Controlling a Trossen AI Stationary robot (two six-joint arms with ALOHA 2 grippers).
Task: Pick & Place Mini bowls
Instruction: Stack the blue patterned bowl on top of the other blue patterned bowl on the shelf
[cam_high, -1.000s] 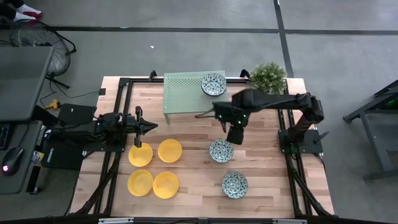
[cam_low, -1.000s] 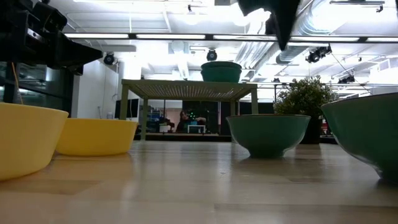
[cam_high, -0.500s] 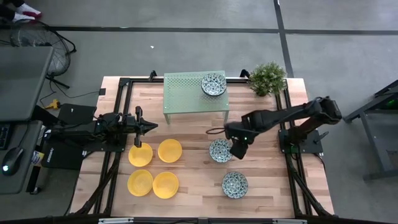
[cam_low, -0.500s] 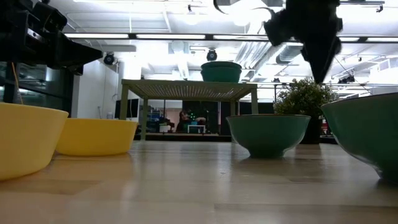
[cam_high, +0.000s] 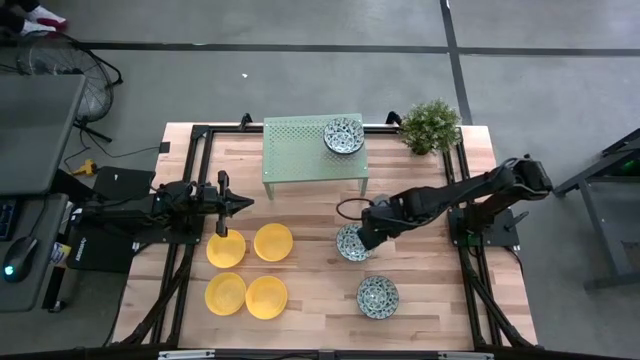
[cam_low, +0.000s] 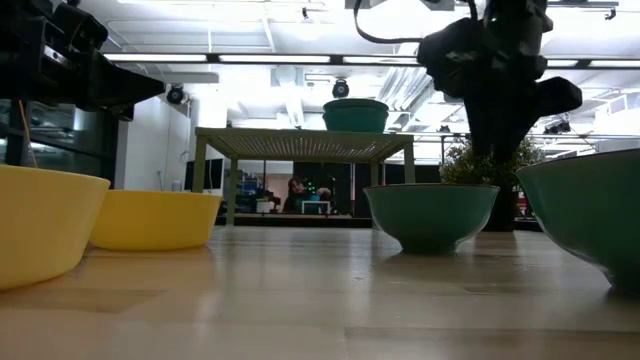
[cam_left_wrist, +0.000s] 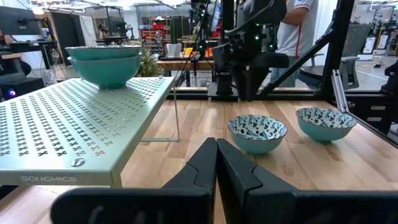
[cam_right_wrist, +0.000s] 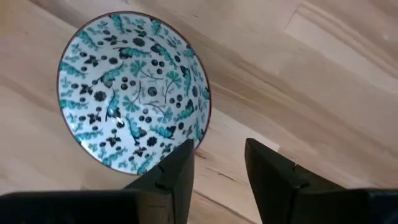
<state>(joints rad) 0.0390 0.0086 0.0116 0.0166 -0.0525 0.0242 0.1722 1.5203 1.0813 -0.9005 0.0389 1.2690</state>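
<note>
Table: pale wood planks (cam_high: 310, 215), smooth, grain running left to right in the high view.
Rack: pale green perforated metal rack (cam_high: 300, 150), flat top on thin legs, upper centre of the high view.
Patterned bowls: round, shallow, teal-and-white leaf print inside; a stack of two on the rack's right end (cam_high: 343, 135), one at centre right (cam_high: 349, 243), one at lower right (cam_high: 378, 296).
Yellow bowls: four plain, glossy, empty (cam_high: 247, 270), lower left.
Right gripper: (cam_right_wrist: 217, 163) fingers apart, over the centre-right bowl's rim.
Left gripper: (cam_left_wrist: 216, 163) fingers together, empty, above the yellow bowls.
</note>
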